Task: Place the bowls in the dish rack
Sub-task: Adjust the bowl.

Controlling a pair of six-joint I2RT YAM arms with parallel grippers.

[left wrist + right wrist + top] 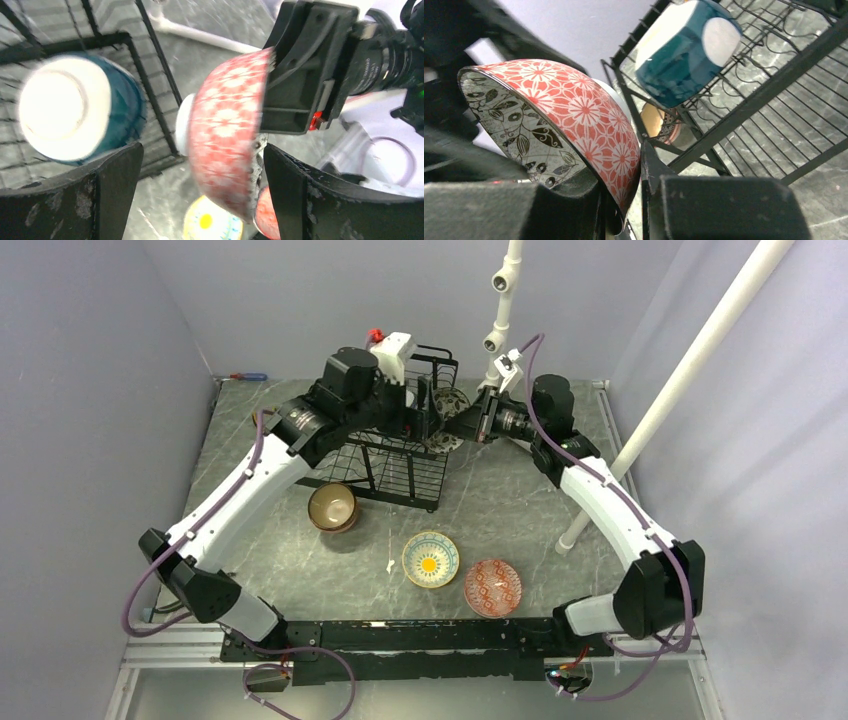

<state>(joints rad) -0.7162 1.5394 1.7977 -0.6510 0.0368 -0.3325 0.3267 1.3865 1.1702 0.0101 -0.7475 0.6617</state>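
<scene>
The right hand [634, 200] grips a flower bowl [574, 125]; the left hand [202, 185] is open. A teal bowl [679, 55] sits in the rack [744, 107], three bowls [431, 559] wait.

I see white shells on the left arm [245, 483] and right arm [612, 508], black joint housings [205, 595], purple cables [133, 592] looped alongside. The left gripper [200, 152] has matte black fingers [117, 192], scuffed pale.

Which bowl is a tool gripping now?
The red floral bowl with leaf-patterned inside, rim pinched in the right tool. The teal bowl sits in the dish rack; three others rest on the table.
</scene>
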